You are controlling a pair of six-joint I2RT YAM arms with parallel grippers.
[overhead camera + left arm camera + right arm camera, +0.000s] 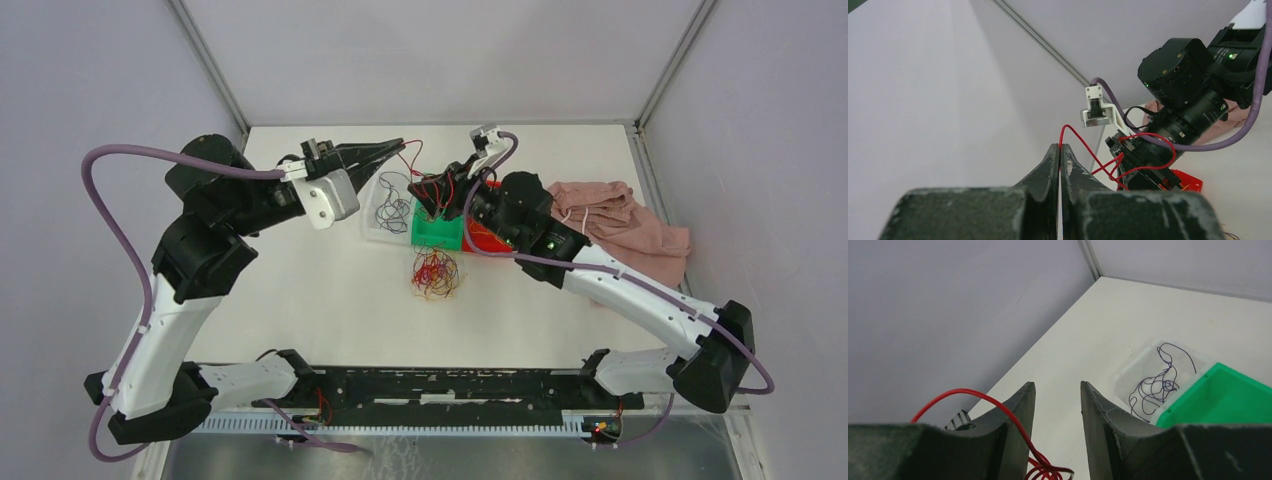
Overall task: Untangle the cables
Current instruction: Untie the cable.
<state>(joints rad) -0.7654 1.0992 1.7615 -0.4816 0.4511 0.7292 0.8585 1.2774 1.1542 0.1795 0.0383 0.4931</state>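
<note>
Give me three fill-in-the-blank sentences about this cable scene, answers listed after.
The thin wire pinched by the shut left end effector is ___.
The loose wire in the clear plastic bin is dark ___.
The opaque bin nearest the tangled clump of red and yellow wires on the white table is ___.
Missing words: red; purple; green.

To the left of the green bin (1228,395), the right claw (1057,387) shows its two dark fingers parted. A red cable (968,392) arches over the finger farther from that bin, then drops into loops low in the gap. Just beside the green bin's left side, on the white tabletop (1128,310), sits a clear bin (1147,354) holding a tangled dark purple cable (1153,387).
</note>
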